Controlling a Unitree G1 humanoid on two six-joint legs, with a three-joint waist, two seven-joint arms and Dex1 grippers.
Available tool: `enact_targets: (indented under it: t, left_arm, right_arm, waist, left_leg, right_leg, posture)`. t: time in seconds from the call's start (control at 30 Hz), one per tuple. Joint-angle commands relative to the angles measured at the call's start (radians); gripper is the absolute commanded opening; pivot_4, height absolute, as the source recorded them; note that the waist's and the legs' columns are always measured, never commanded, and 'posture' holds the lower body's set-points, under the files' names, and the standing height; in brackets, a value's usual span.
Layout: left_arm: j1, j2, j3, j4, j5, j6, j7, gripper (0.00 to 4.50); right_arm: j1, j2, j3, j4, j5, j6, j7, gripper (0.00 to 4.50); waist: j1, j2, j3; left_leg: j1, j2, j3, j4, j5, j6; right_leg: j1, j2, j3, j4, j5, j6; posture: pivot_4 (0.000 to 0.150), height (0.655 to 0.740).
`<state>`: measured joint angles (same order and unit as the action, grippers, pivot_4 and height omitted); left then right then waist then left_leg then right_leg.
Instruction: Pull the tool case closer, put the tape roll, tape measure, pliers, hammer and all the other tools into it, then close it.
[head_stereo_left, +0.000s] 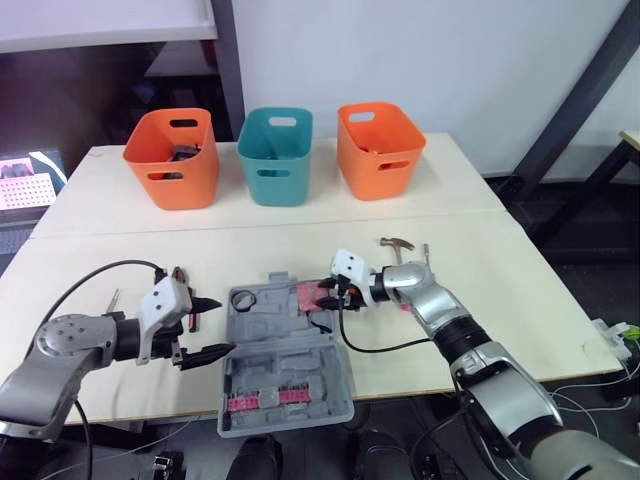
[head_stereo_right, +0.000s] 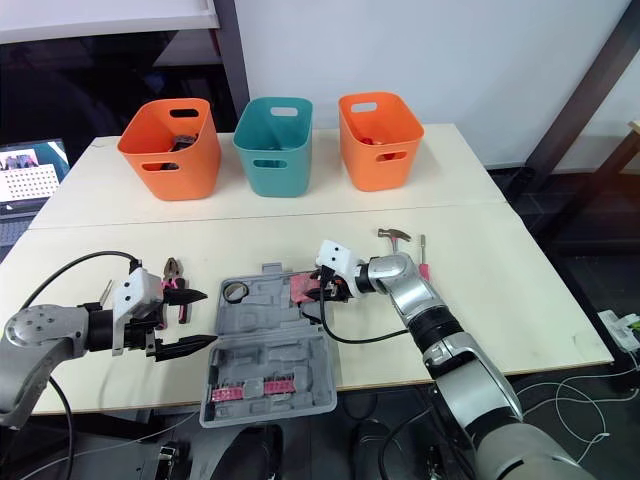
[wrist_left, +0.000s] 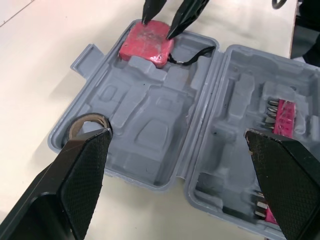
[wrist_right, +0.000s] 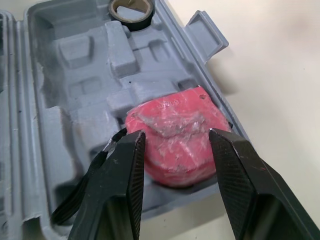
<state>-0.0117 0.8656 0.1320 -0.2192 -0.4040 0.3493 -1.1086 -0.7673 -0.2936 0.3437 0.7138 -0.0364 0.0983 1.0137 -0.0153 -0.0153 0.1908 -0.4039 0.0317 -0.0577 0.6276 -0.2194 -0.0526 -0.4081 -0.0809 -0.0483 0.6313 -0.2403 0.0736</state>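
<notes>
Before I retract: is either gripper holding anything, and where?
Yes, the right one is. Left gripper open, empty. Right gripper's tips grip the tape measure, which lies in the case.

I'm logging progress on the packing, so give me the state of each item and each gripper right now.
tool case, open
tape roll, in the case
tape measure, in the case
pliers, on the table
hammer, on the table
left gripper, open, empty
right gripper, part shut, gripping tape measure
</notes>
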Motion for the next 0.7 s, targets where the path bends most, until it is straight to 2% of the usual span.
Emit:
enact_targets:
  t: [0.03,0.17,0.3,0.4,0.53,0.7]
  left_arm:
    - [-0.003,0.018,0.022,-0.027,-0.011,0.008,0.001,4.5]
    - [0.001,0.017,0.024,-0.028,-0.01,0.01,-0.001,4.5]
    - [-0.002,0.013,0.027,-0.016,-0.01,0.009,0.003,4.5]
    - [-0.013,0.003,0.043,0.011,-0.03,0.033,0.012,4.5]
    - [-0.028,-0.018,0.095,0.074,-0.085,0.073,0.027,4.5]
    - [-0.01,-0.044,0.179,0.188,-0.075,-0.015,0.043,4.5]
  right_arm:
    - [0.014,-0.003,0.015,0.069,-0.039,-0.005,-0.001,2.14]
    - [0.029,-0.001,0.029,0.092,-0.054,-0.033,0.006,2.14]
    - [0.033,0.014,-0.047,0.007,0.018,-0.142,-0.011,2.14]
    - [0.043,0.003,-0.111,-0.109,0.047,-0.164,-0.066,2.14]
    - [0.105,-0.067,-0.161,-0.366,0.114,-0.007,-0.03,2.14]
    - [0.265,-0.187,-0.255,-0.732,0.243,0.252,-0.023,4.34]
  waist:
    - [0.0,0.001,0.0]
    - [0.0,0.0,0.0]
    - [-0.001,0.001,0.0]
    - [-0.002,0.001,0.0]
    - [0.0,0.002,0.0]
    - [0.006,0.001,0.0]
  left_leg:
    - [0.0,0.0,0.0,0.0,0.0,0.0]
    - [0.0,0.0,0.0,0.0,0.0,0.0]
    - [0.0,0.0,0.0,0.0,0.0,0.0]
    - [-0.002,0.0,0.001,0.0,0.0,0.0]
    - [-0.004,0.0,0.001,-0.001,0.0,0.0]
    - [-0.004,0.0,0.001,-0.002,0.0,0.0]
  right_leg:
    - [0.0,0.0,0.0,0.0,0.0,0.0]
    - [0.0,0.0,0.001,0.0,0.0,0.0]
    - [0.0,0.0,0.001,0.0,0.0,0.0]
    - [-0.002,0.0,0.001,0.0,0.001,-0.001]
    - [-0.004,0.0,0.001,0.0,0.001,0.0]
    - [-0.003,0.0,0.001,-0.001,-0.001,0.001]
  posture:
    - [0.15,0.74]
    - [0.15,0.74]
    - [0.15,0.74]
    - [0.15,0.74]
    - [0.15,0.74]
    - [0.15,0.74]
